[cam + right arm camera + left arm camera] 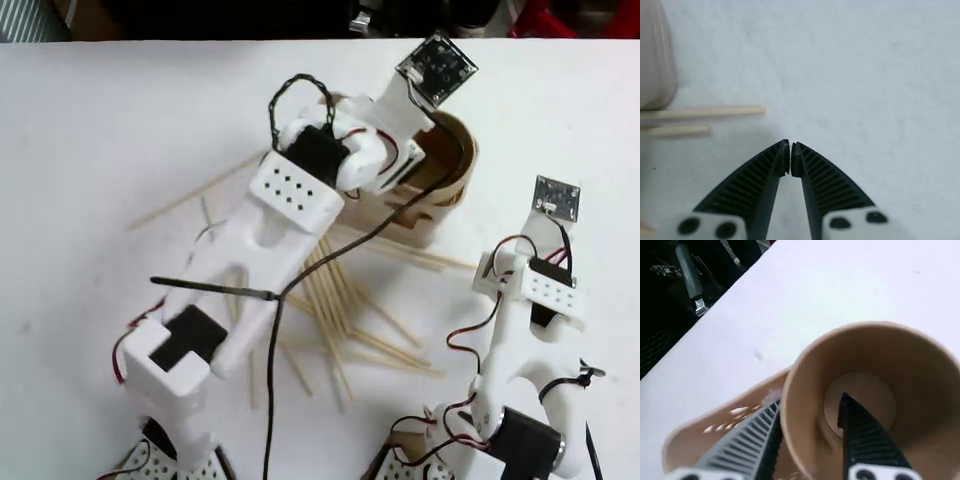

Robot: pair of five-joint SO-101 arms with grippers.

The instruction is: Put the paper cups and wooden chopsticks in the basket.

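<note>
My left gripper (810, 410) is shut on the wall of a brown paper cup (875, 375), with one finger inside it and one outside. The cup (458, 150) is held upright over the beige slotted basket (710, 435), at the table's far middle, and the left arm's wrist covers part of it. The basket (420, 215) sits just under and in front of the cup. Several wooden chopsticks (340, 300) lie scattered on the table in front of the basket, partly under the left arm. Over bare table to the right, my right gripper (790, 157) is shut on nothing, near two chopstick ends (715, 112).
The white table (90, 130) has open room at the far left and far right. The dark far edge runs along the back. A black cable (270, 400) hangs from the left arm over the chopsticks. The basket's rounded side (655, 55) is close to the right gripper.
</note>
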